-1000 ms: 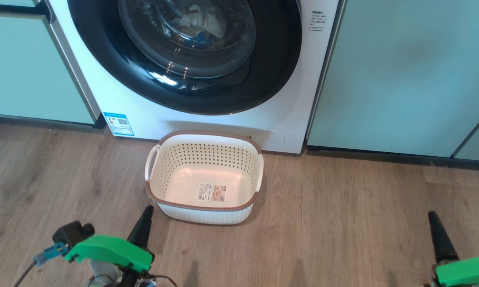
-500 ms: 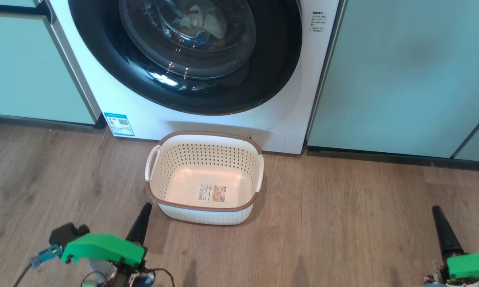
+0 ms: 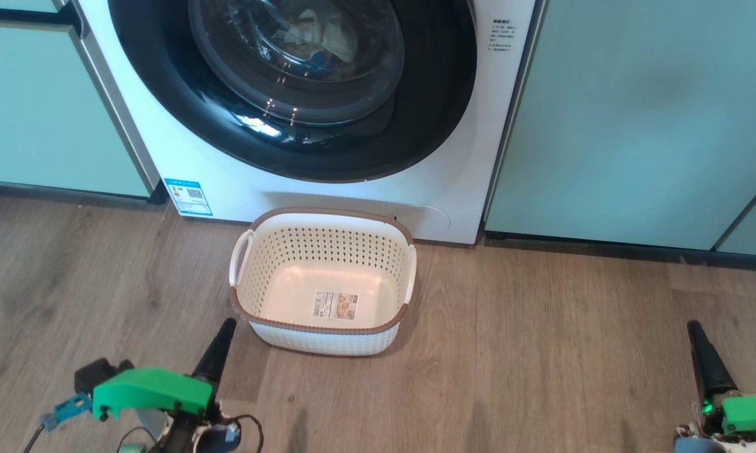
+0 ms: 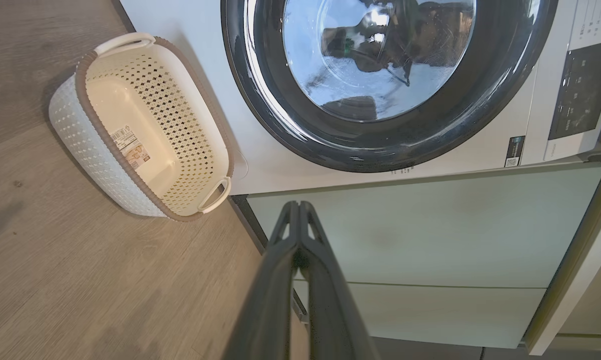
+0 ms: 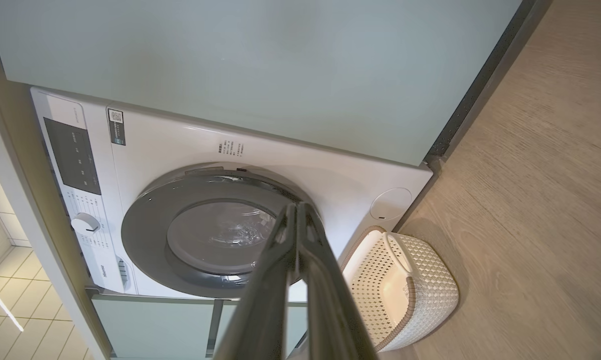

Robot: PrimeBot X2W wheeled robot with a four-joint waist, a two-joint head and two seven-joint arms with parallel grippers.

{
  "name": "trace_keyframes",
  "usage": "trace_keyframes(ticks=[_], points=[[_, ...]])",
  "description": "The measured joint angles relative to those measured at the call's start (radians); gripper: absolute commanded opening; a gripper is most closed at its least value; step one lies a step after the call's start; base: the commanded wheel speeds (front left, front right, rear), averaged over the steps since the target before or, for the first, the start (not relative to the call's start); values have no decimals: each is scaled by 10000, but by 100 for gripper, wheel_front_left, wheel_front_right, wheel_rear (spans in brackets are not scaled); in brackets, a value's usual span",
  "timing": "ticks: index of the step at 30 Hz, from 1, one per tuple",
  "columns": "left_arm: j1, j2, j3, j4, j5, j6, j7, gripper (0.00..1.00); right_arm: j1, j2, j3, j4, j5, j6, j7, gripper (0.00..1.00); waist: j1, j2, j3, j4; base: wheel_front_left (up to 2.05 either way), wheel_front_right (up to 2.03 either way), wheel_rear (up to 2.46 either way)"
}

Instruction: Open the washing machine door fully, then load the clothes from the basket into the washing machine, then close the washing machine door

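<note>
On the wood floor [image 3: 541, 352], right in front of your washing machine [image 3: 239, 182], the basket [image 3: 327, 212] sits upright with its far rim just beside the machine's white base. A label [image 3: 335, 304] lies flat on its cream bottom and a handle shows on each side. The washing machine door [image 3: 416, 126] is slightly ajar, its glossy black rim standing off the front panel on one side. Through the bulging glass you can see the clothes [image 3: 318, 34] inside the drum: pale crumpled cloth with a bit of blue below it (too reflective to tell the pieces apart). Your left gripper [image 3: 226, 326] is low at the left, over the floor just beside the basket's near left corner and not touching it. Its two dark fingers are pressed together with nothing between them, which the left wrist view confirms. Your right gripper [image 3: 694, 327] is low at the right, well apart from the basket. Its fingers are also closed tip to tip and hold nothing. Both point up toward the machine. The blue-white energy sticker [image 3: 188, 195] sits at the machine's lower left corner. Mint-green cabinet panels [image 3: 636, 113] flank the machine on both sides. In the right wrist view you get the control panel [image 5: 73, 155] and a white dial [image 5: 85, 223] above the door.
</note>
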Motion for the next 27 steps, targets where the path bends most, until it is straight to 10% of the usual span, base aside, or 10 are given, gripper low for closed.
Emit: trace_keyframes(ticks=[27], points=[[-364, -236, 545, 458, -2742, -362, 556, 0, -535, -8, -305, 573, 2777, 0, 328, 0, 0, 0, -35, 10, 0, 0, 0]])
